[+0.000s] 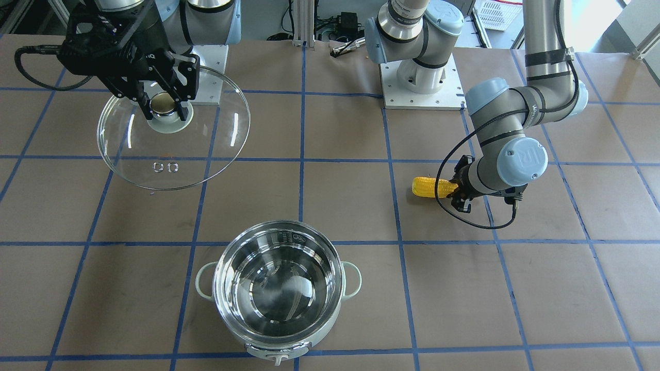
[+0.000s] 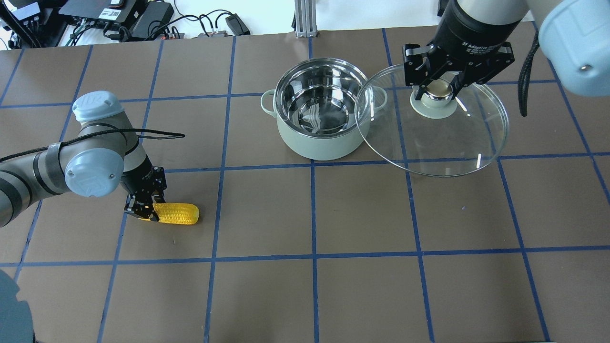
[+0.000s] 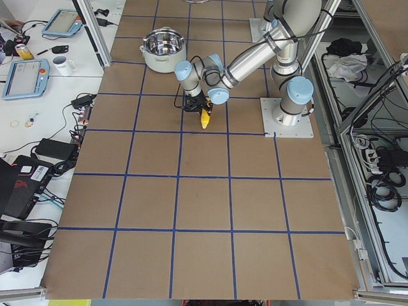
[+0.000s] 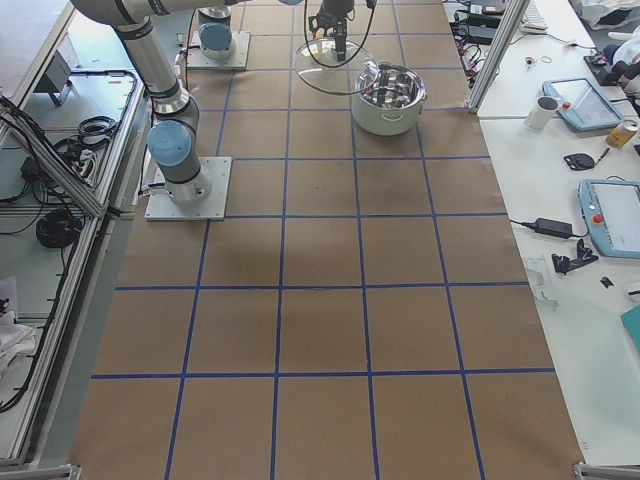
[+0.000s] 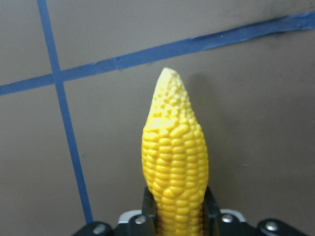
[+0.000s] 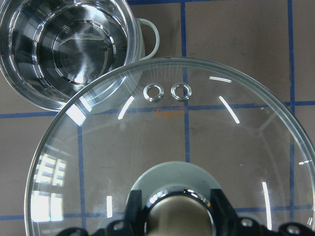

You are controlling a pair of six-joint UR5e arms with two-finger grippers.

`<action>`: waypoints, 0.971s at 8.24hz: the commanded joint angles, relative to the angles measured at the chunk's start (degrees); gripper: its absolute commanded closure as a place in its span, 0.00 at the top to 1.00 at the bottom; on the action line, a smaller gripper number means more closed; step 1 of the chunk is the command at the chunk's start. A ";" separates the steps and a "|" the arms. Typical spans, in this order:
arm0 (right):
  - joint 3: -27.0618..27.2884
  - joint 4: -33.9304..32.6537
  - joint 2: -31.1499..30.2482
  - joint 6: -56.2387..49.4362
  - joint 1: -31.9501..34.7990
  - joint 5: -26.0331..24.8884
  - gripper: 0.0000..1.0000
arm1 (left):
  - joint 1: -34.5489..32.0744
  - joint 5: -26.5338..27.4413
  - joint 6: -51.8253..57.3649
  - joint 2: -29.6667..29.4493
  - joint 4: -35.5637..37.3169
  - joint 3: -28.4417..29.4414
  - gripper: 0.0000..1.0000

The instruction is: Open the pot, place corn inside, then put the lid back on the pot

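Observation:
The pot (image 2: 320,112) stands open on the table, steel inside bare; it also shows in the front view (image 1: 278,286). My right gripper (image 2: 439,89) is shut on the knob of the clear glass lid (image 2: 452,138) and holds it in the air beside the pot, toward the robot's right; the lid (image 1: 206,129) hangs tilted, its edge overlapping the pot's handle in the overhead view. My left gripper (image 2: 145,209) is shut on the narrower half of the yellow corn (image 2: 178,214), which lies level at table height. In the left wrist view the corn (image 5: 173,157) points away between the fingers.
Brown paper with a blue tape grid covers the table (image 2: 362,286). The arm bases' white plates (image 1: 420,87) sit at the robot's side. Cables and electronics (image 2: 119,19) lie beyond the far edge.

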 commanded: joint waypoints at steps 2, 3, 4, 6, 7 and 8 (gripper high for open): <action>0.00 -0.26 0.00 0.00 0.00 0.08 0.15 | -0.12 0.01 -0.42 2.08 -17.37 15.24 0.00; 0.00 -0.26 0.00 0.00 0.00 0.08 0.16 | -0.29 -0.43 -0.07 2.08 -19.53 20.61 0.00; 0.00 -0.26 0.00 -0.17 0.00 -0.01 0.16 | -1.42 -0.69 0.02 2.34 -20.94 25.10 0.00; 0.00 -0.53 0.00 -1.05 0.09 -0.01 0.16 | -5.81 -1.30 0.37 1.30 -21.83 32.58 0.00; 0.00 -0.62 0.00 -1.14 0.00 -0.01 0.16 | -7.31 -2.18 -0.50 0.42 -23.75 34.79 0.00; 0.00 -0.70 0.00 -1.14 0.00 -0.01 0.16 | -9.93 -3.23 -3.12 0.67 -23.60 37.08 0.00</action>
